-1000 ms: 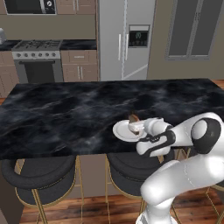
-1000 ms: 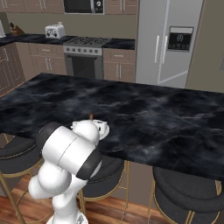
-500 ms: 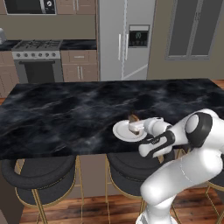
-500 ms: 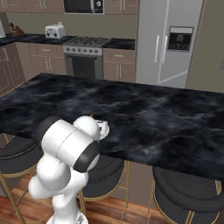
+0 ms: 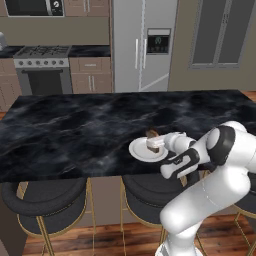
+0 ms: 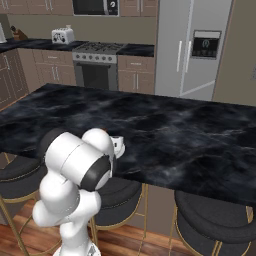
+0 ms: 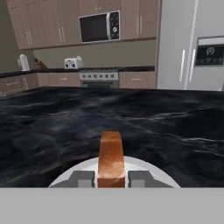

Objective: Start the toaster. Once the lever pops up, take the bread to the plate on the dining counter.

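Observation:
The bread [image 7: 110,157], a slice with an orange-brown crust, stands upright and edge-on between my fingertips [image 7: 83,178]. My gripper [image 7: 110,178] is shut on it, right over the white plate [image 7: 146,168]. From the left base view the bread [image 5: 153,143] sits at the right side of the plate [image 5: 140,151], with the gripper [image 5: 160,145] reaching in from the right. The plate lies near the front edge of the black marble dining counter [image 5: 75,130]. The white toaster [image 6: 62,35] stands far off on the back counter, also seen as the toaster [image 7: 72,63] beside the stove.
Dark round stools [image 5: 42,200] stand under the dining counter's front edge. A stove [image 5: 42,67] and a steel fridge [image 5: 142,45] line the back wall. My arm's white elbow [image 6: 77,160] hides the plate from the right side.
The arm's elbow has shifted a little. The gripper and the bread have stayed at the plate, hardly moved.

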You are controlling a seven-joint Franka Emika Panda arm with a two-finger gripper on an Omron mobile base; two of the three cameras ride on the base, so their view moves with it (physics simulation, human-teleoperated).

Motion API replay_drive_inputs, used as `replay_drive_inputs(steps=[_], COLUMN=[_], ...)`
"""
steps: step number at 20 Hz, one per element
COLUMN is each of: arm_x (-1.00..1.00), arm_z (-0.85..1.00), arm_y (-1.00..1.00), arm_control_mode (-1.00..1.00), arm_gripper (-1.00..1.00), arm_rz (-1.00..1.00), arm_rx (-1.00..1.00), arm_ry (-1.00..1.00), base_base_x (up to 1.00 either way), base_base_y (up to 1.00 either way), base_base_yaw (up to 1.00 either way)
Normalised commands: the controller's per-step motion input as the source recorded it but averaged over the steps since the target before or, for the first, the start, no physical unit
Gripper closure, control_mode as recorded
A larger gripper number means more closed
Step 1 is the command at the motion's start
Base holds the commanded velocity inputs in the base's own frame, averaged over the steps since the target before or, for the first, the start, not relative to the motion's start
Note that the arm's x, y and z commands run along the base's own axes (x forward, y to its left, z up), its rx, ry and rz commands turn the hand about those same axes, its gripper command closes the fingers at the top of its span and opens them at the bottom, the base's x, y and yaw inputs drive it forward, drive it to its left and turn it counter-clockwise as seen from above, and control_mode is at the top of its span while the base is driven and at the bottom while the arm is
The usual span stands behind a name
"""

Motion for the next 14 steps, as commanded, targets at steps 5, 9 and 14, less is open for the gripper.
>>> replay_drive_inputs(steps=[5, 9, 14], arm_x=[0.0, 0.0, 0.0], arm_z=[0.0, 0.0, 0.09], arm_y=[0.0, 0.0, 0.0], arm_control_mode=[-1.0, -1.0, -1.0], arm_gripper=[-1.0, -1.0, -1.0], arm_rz=[0.0, 0.0, 0.0], arm_rx=[0.0, 0.0, 0.0], arm_ry=[0.0, 0.0, 0.0], base_base_x=[0.0, 0.0, 0.0], base_base_y=[0.0, 0.0, 0.0], base_base_yaw=[0.0, 0.0, 0.0])
